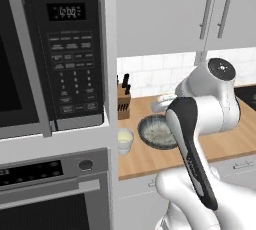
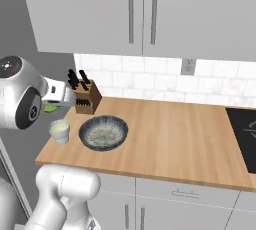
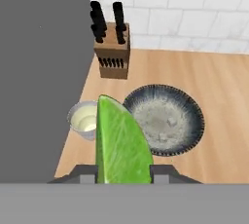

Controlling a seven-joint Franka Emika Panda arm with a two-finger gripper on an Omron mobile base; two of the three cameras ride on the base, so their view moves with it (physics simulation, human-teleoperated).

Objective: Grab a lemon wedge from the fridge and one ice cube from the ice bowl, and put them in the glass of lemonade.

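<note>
In the hand view my gripper [image 3: 121,173] is shut on a green lemon wedge [image 3: 120,140], which stands upright between the two dark fingertips [image 3: 87,172]. The wedge hangs above the counter's left end, still short of the glass of lemonade [image 3: 85,119], a small pale tumbler. To its right lies the ice bowl [image 3: 165,118], dark grey with a whitish speckled inside; single cubes are hard to make out. From the right base view the wedge [image 2: 50,108] shows as a green sliver under the hand, above and left of the glass [image 2: 59,131] and bowl [image 2: 103,133]. The fridge is out of view.
A wooden knife block [image 3: 113,47] stands against the tiled wall behind the glass. A microwave [image 1: 50,49] and oven [image 1: 50,194] fill the tall unit left of the counter. The wooden counter [image 2: 175,134] runs bare to a dark cooktop [image 2: 245,134]. Wall cabinets [image 2: 142,9] hang above.
</note>
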